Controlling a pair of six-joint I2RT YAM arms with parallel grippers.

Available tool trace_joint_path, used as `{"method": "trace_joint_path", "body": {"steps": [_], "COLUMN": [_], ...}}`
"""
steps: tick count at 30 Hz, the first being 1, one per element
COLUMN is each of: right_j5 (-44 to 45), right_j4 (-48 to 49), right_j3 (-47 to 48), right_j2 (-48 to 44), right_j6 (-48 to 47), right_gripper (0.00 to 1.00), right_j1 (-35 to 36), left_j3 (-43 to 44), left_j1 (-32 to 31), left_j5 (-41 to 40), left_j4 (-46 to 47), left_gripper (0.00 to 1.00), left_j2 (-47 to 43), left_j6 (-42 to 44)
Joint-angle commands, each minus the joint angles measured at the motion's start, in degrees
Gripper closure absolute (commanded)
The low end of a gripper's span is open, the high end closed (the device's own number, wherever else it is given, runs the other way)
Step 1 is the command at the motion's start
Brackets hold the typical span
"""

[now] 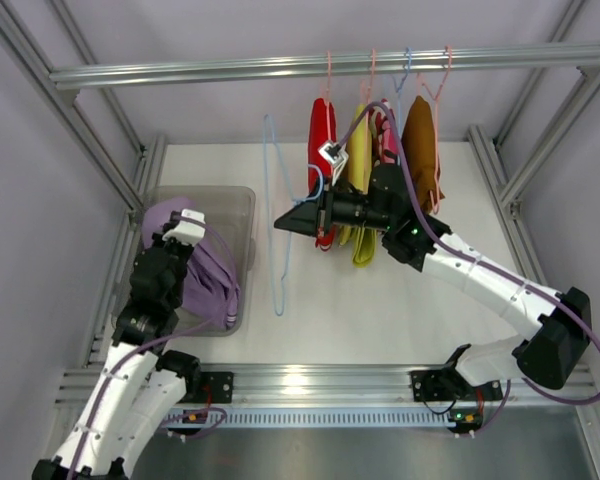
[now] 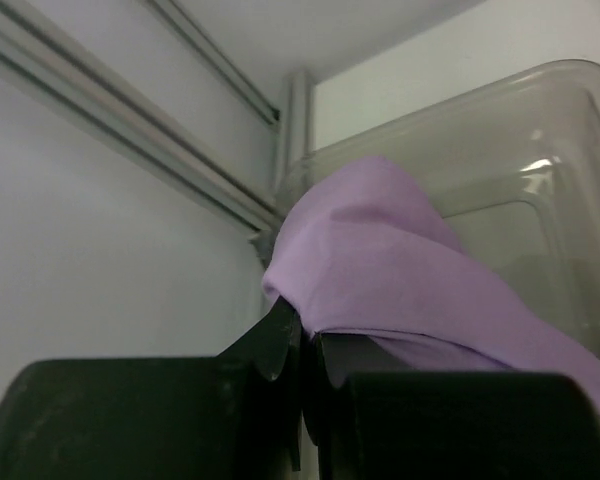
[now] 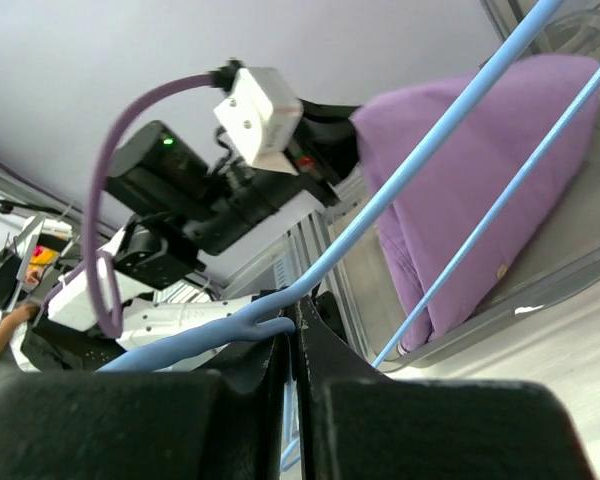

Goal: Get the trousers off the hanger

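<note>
The lilac trousers [image 1: 208, 272] lie bunched in a clear bin [image 1: 242, 200] at the left, one fold lifted over the rim. My left gripper [image 1: 183, 226] is shut on that fold; the left wrist view shows the cloth [image 2: 400, 260] pinched between its fingers [image 2: 278, 345]. The bare blue hanger [image 1: 280, 262] is held clear of the rail, in the middle of the table. My right gripper [image 1: 279, 226] is shut on the hanger; in the right wrist view its wire [image 3: 400, 190] runs between the closed jaws. Red trousers [image 1: 321, 150] and yellow-green trousers [image 1: 360, 165] hang on pink hangers.
A brown garment [image 1: 420, 150] and a pink one [image 1: 388, 140] hang further right on the metal rail [image 1: 230, 70]. Aluminium frame posts [image 1: 100, 160] border the white table [image 1: 380, 310] on both sides. The bin wall [image 2: 540, 130] stands close behind the left gripper.
</note>
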Motion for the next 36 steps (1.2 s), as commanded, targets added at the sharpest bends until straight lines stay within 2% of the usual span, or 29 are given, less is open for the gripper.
{"method": "trace_joint_path", "body": {"steps": [1, 2, 5, 6, 9, 12, 13, 19, 20, 21, 27, 30, 36], "right_j5": [-0.98, -1.07, -0.89, -0.81, -0.72, -0.45, -0.37, 4.54, 5.69, 7.53, 15.18, 18.52, 26.17], "right_j4": [0.91, 0.56, 0.29, 0.20, -0.15, -0.67, -0.94, -2.00, -2.52, -3.57, -6.47, -9.55, -16.22], "right_j3": [4.57, 5.62, 7.21, 7.48, 8.09, 7.92, 7.83, 7.48, 8.09, 8.88, 14.68, 18.37, 26.98], "right_j2": [-1.78, -1.87, -2.65, -3.35, -5.02, -6.78, -7.14, -7.85, -7.23, -5.66, 3.40, 7.79, 15.18], "right_j6": [-1.77, -1.95, -3.35, -4.23, -5.02, -5.38, -5.46, -4.77, -4.59, -4.24, 2.00, 5.16, 8.33], "right_gripper": [1.00, 1.00, 1.00, 1.00, 1.00, 1.00, 1.00, 1.00, 1.00, 1.00, 1.00, 1.00, 1.00], "right_j1": [-0.56, -0.56, -0.56, -0.56, -0.56, -0.56, -0.56, -0.56, -0.39, 0.22, 3.47, 5.40, 8.92], "left_j3": [-0.11, -0.63, -0.12, 1.02, 7.85, 13.83, 15.34, 31.06, 31.96, 32.75, 40.48, 44.62, 42.87], "left_j1": [0.15, 0.23, 0.32, 0.41, 1.29, 1.99, 1.99, 2.08, 2.08, 2.08, 2.08, 2.17, 2.08], "left_j5": [5.80, 7.04, 6.79, 5.91, 7.04, 15.28, 20.62, 37.78, 43.20, 45.17, 52.64, 58.35, 56.09], "left_j4": [10.90, 11.60, 12.67, 11.62, 2.05, -4.11, -6.12, -17.47, -19.48, -20.37, -27.75, -31.88, -38.31], "left_gripper": [0.96, 0.91, 0.66, 0.49, 0.29, 0.09, 0.02, 0.02, 0.02, 0.02, 0.04, 0.11, 0.13], "left_j2": [2.54, 4.20, 7.28, 8.17, 9.67, 5.99, 3.98, 5.44, 5.54, 5.80, 8.87, 11.95, 12.75], "left_j6": [-10.01, -13.33, -19.39, -20.90, -28.11, -33.04, -34.18, -37.71, -36.92, -36.48, -33.40, -31.82, -26.02]}}
